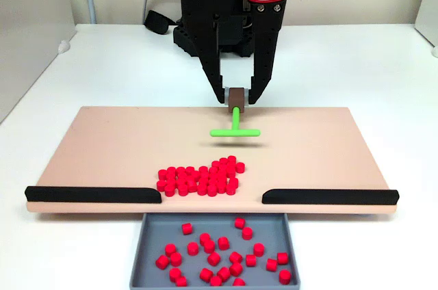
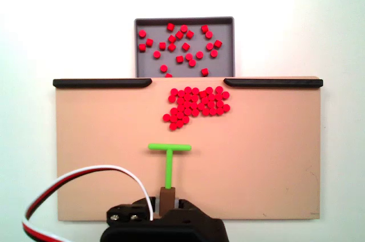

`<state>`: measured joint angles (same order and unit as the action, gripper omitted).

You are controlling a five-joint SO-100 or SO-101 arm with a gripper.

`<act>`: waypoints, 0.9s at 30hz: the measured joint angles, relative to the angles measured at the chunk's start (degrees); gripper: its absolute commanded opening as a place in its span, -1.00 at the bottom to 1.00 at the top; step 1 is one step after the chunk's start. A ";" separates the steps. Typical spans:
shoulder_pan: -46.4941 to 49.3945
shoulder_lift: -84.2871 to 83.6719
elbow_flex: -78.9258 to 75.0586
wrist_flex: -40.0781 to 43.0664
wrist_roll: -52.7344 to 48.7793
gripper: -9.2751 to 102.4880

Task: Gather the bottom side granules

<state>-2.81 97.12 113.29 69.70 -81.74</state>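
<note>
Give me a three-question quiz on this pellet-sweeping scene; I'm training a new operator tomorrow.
1. True or false: the dense patch of tiny red cylindrical plastic granules lies on the beige flat board, not in the grey rectangular tray.
2. Multiple choice: what does the black two-finger gripper hold? A) a red pellet B) the brown block handle of the green T-shaped plastic rake C) nothing
3. Fill in: the loose red pellets lie scattered inside the ____.

Key: 1 true; 2 B; 3 tray. In both fixed views the patch sits just before the gap between the two black edge rails, and the rake's crossbar is clear of it.
</note>
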 measured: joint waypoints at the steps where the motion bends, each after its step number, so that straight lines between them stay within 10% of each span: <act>1: 0.00 0.00 0.26 -0.53 0.00 -0.75; 27: 1.93 -4.75 1.14 -3.96 -2.64 -0.75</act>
<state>-0.88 92.37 114.43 65.74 -84.38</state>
